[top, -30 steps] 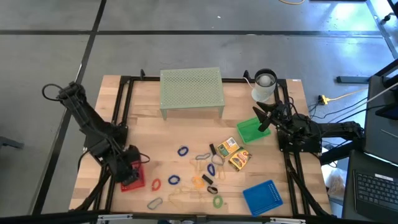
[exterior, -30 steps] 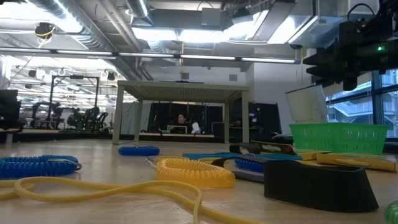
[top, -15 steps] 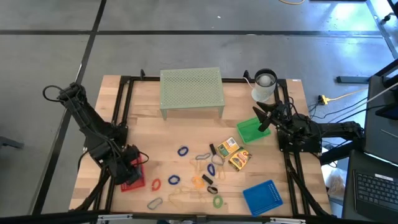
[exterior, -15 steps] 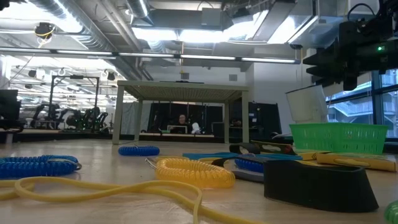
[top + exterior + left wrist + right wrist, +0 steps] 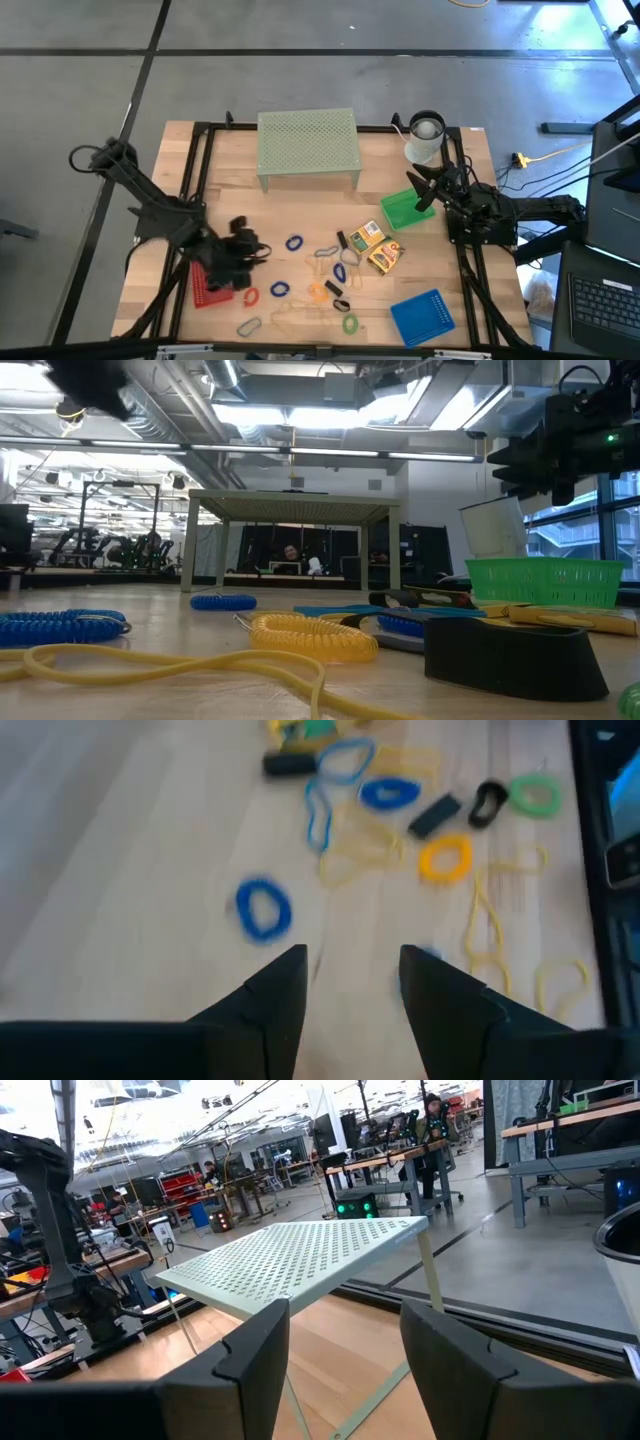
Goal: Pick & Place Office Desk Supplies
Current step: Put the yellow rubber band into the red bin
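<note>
The office desk supplies lie loose on the wood: a blue ring [image 5: 293, 243], a red ring [image 5: 250, 297], an orange ring [image 5: 318, 291], a green ring [image 5: 350, 323], black clips [image 5: 341, 240] and two yellow boxes [image 5: 367, 236]. My left gripper [image 5: 258, 250] hangs open and holds nothing, between the red tray [image 5: 203, 287] and the blue ring [image 5: 263, 908]. In its wrist view the left gripper [image 5: 350, 960] looks onto wood strewn with rings, cords and clips. My right gripper [image 5: 420, 190] waits open over the green tray [image 5: 402, 210], and the right gripper [image 5: 345, 1315] faces the mesh riser [image 5: 300, 1255].
The pale green mesh riser [image 5: 308, 143] stands at the far middle, with a white cup [image 5: 425, 135] at the far right. A blue tray [image 5: 421, 317] lies near the front right. A silvery clip [image 5: 248, 327] and yellow cord [image 5: 290, 318] lie near the front edge.
My left gripper has swung from above the red tray toward the table's right edge. It now hangs over the wood beside the blue ring. In the low view it has come in at the top left.
</note>
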Action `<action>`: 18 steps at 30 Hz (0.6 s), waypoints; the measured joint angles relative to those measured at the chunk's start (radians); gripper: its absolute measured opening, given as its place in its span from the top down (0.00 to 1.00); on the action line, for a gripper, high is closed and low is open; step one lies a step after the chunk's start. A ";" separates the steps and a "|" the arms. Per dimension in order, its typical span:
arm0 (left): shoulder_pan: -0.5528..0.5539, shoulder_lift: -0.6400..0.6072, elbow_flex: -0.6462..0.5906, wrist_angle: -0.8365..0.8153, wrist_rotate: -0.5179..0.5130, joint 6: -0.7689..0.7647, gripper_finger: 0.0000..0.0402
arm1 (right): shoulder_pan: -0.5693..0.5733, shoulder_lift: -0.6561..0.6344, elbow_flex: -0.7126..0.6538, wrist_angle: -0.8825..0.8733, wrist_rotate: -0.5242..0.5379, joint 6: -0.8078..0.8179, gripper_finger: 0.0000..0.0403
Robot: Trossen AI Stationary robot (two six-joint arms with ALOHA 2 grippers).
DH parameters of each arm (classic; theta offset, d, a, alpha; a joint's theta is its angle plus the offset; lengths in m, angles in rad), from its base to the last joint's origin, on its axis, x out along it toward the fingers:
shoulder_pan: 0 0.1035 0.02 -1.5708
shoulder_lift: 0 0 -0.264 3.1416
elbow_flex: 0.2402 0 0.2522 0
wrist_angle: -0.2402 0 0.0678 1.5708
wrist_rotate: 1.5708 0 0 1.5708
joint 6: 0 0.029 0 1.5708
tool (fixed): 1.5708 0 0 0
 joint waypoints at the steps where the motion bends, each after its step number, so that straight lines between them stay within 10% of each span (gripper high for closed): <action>1: 0.018 0.023 0.000 0.042 -0.001 0.047 0.61 | 0.000 0.000 0.000 0.000 0.000 0.000 0.52; 8: 0.127 0.216 0.000 0.242 -0.002 0.310 0.54 | 0.000 0.000 0.000 0.000 0.000 0.000 0.52; 18: 0.217 0.343 0.000 0.391 -0.008 0.293 0.50 | 0.000 0.000 0.000 0.000 0.000 0.000 0.52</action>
